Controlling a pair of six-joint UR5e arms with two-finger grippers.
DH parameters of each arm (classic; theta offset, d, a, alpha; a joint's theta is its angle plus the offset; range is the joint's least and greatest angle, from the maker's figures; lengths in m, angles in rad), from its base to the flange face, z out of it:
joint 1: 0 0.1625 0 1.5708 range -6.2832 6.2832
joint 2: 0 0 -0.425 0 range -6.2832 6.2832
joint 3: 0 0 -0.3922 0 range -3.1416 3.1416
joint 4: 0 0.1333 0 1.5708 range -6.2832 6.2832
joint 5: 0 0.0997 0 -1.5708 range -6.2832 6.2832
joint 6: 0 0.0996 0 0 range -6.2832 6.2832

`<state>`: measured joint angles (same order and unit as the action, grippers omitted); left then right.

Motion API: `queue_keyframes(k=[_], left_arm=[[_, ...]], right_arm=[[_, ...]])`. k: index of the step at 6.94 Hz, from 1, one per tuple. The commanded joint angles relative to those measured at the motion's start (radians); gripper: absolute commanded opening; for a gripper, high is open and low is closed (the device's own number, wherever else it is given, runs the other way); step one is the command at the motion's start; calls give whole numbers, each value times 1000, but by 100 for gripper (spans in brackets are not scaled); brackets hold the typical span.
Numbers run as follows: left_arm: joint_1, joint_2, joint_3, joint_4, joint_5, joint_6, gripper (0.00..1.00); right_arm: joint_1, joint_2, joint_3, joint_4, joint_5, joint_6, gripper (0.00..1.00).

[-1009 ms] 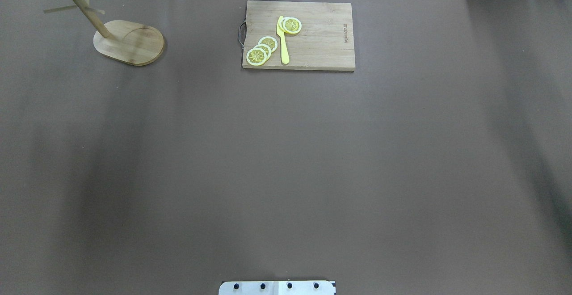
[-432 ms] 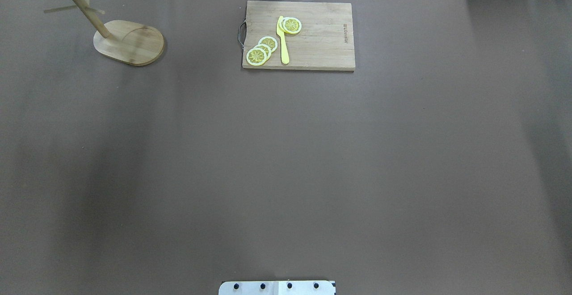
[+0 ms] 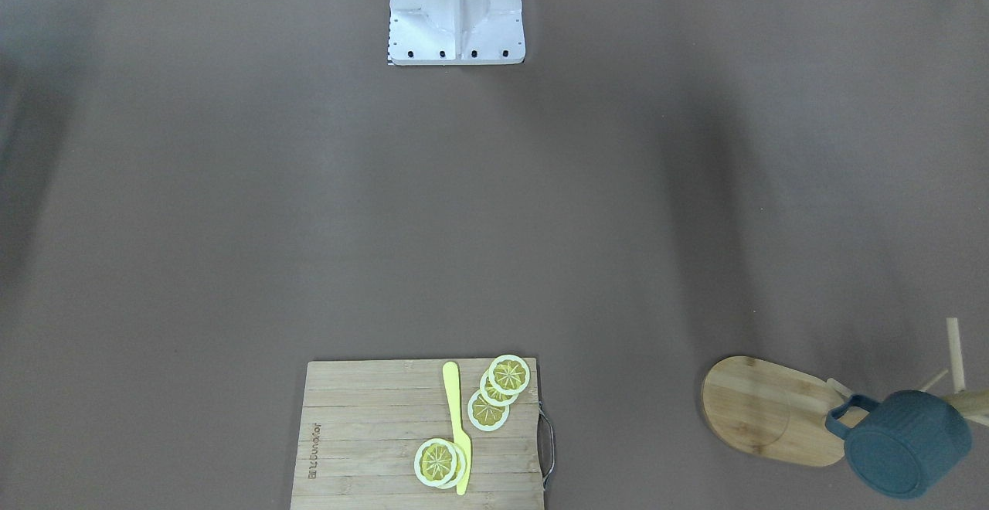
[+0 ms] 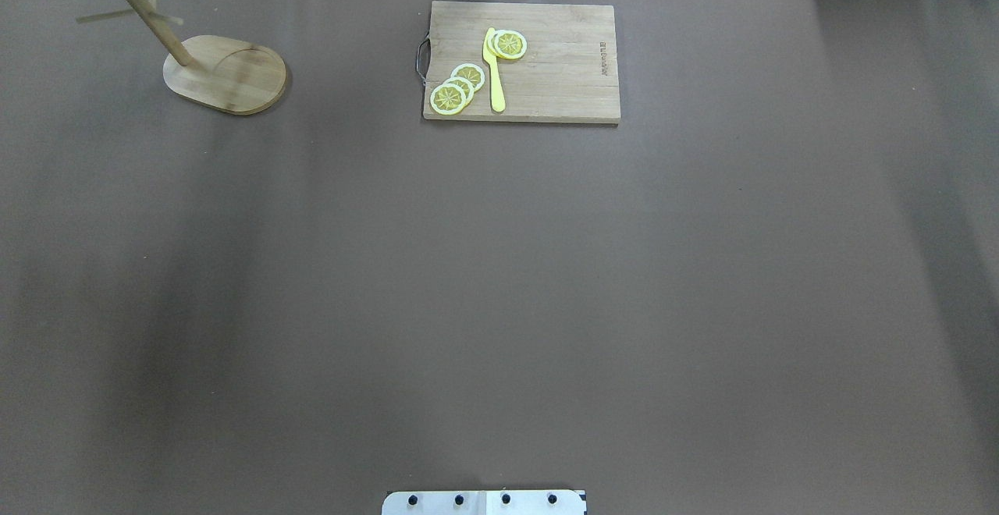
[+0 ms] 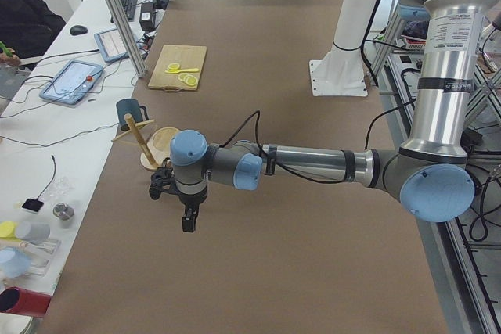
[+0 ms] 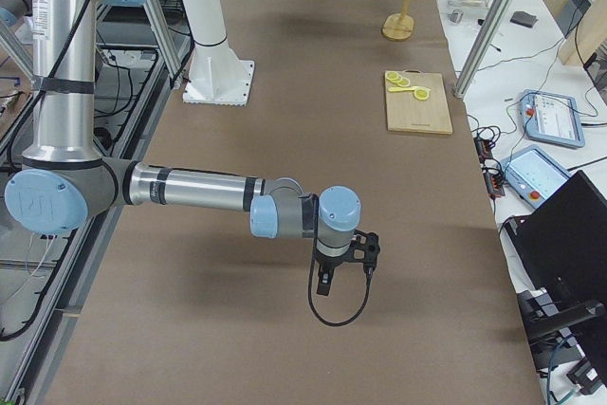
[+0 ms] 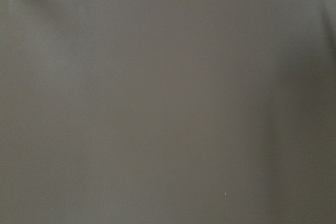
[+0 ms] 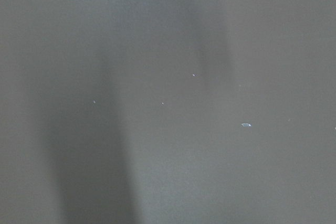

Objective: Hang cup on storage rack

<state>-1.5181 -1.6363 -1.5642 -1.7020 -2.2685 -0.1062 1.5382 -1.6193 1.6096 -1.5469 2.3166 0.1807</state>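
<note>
Cup (image 3: 908,444) seemingly on rack (image 3: 765,409) — cutting board (image 3: 363,433) apart; left gripper (image 5: 189,223), right gripper (image 6: 324,284): state unclear.

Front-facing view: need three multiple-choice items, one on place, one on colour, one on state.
1. Where is the dark slate-blue cylindrical mug? A: on the rectangular bamboo cutting board; B: hanging on the light wooden mug tree; C: in a gripper.
2. What colour is the plastic knife on that board? A: yellow; B: red; C: black.
3. The lemon on the board is: A: whole; B: sliced; C: peeled.

Key:
1. B: the mug hangs up among the pegs.
2. A: the whole knife is yellow.
3. B: round slices lie overlapping.
</note>
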Motion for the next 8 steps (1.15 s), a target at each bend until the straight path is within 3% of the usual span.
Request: queue_keyframes(k=[1,5,8], left_arm=[[10,4,-49,56,-3,3,98],[18,75,-45,48,1,56,98],[18,70,-54,48,-6,49,98]], right_arm=[[14,61,68,-157,10,-1,100],[14,33,66,-154,15,-7,100],[14,35,67,-153,13,-12,100]])
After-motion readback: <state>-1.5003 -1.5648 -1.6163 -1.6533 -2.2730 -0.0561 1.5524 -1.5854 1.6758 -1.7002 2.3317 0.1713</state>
